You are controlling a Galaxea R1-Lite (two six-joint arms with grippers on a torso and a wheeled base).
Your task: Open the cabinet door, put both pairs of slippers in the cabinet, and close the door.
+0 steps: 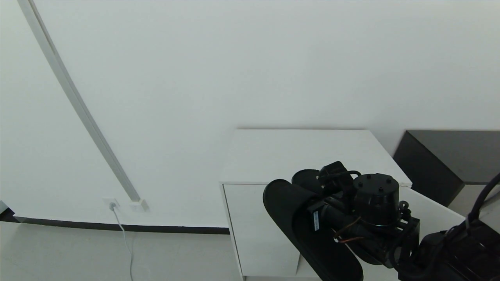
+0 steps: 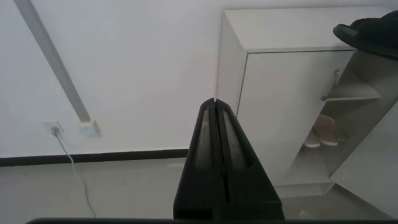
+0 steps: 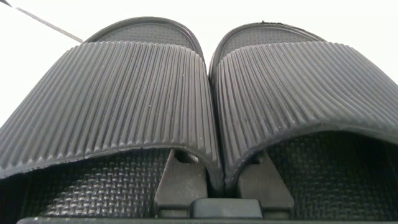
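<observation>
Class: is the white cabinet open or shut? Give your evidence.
Open. The cabinet interior is exposed in the left wrist view: a shelf and a light pair of slippers show inside.

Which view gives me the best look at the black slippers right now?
Right wrist view: the black slippers lie side by side, ribbed straps facing the camera, the right gripper clamped on their inner edges. The head view shows mostly one sole in front of the white cabinet; the left wrist view catches just one end.

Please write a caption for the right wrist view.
Right gripper pinching a pair of black ribbed slippers together.
</observation>
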